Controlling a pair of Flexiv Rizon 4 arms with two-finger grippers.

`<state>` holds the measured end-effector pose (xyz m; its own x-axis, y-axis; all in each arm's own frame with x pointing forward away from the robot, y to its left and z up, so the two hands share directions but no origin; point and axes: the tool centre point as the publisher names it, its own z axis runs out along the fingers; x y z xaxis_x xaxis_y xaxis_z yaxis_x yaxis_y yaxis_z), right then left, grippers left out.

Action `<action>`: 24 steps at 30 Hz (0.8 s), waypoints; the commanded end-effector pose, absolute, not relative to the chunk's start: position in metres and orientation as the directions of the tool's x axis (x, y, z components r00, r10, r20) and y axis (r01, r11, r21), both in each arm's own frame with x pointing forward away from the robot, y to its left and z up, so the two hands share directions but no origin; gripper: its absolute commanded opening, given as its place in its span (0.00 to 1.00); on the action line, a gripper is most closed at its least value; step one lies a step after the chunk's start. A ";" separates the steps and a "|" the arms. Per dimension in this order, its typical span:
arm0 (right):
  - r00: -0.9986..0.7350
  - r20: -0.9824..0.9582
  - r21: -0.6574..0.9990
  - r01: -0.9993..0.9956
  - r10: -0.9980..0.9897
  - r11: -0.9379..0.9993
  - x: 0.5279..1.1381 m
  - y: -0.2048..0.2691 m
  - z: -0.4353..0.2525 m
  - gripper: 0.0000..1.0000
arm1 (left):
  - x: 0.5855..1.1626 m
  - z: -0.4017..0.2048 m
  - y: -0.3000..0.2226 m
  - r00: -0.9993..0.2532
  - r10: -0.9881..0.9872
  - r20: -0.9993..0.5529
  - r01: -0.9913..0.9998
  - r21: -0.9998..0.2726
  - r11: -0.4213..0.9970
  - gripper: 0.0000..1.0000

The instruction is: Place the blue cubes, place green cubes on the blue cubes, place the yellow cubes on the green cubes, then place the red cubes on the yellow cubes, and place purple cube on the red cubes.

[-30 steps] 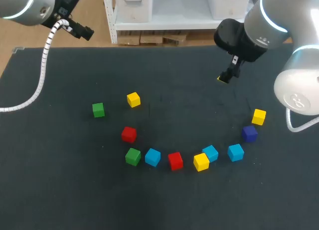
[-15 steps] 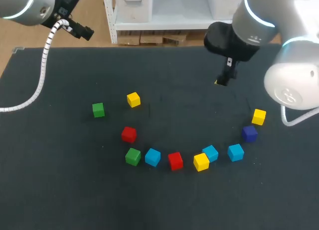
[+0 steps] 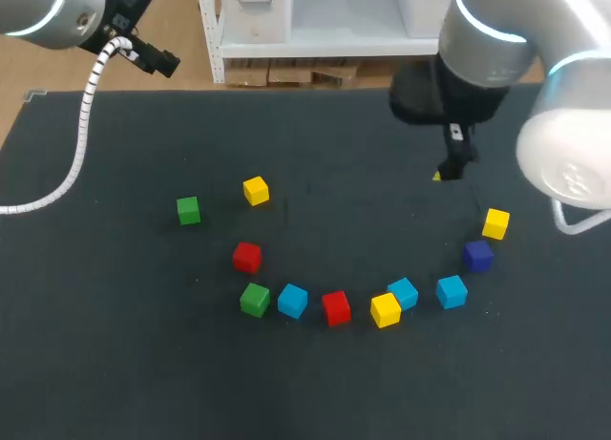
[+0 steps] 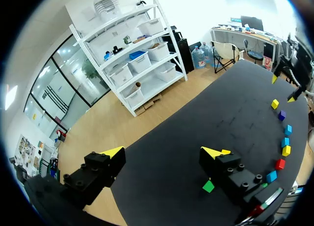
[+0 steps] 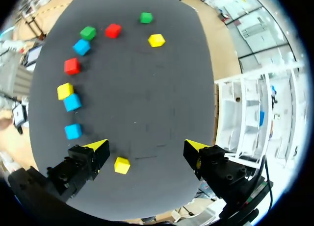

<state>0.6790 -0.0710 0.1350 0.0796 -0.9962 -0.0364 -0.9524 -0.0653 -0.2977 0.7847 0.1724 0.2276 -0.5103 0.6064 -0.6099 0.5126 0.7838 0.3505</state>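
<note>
Evidently nearest a yellow cube (image 5: 73, 131): right hand (image 5: 145, 146), spread wide, empty, cube just beside one finger; left hand (image 4: 163, 151) well apart, also wide.

Head view sits high behind the robot, looking down on the whole counter (image 3: 115, 364) from mid distance. Left wrist view is raised near a far corner, facing across the counter past the left tool (image 4: 163, 151). Right wrist view hangs over the counter, closer, looking down past the right tool (image 5: 145, 143). All three share the counter top and the green cubes (image 3: 188, 210).
</note>
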 end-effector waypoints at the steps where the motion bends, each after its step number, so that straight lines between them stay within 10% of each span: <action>1: 0.130 -0.056 -0.290 -0.951 -0.990 -0.108 0.649 -0.084 0.137 1.00 | 0.785 0.228 0.174 -0.508 0.607 -0.611 0.516 0.349 0.782 1.00; 24: 0.260 0.056 -0.032 -0.965 -0.964 -0.262 0.591 -0.082 0.041 1.00 | 0.785 0.228 0.174 -0.508 0.607 -0.611 0.516 0.349 0.782 1.00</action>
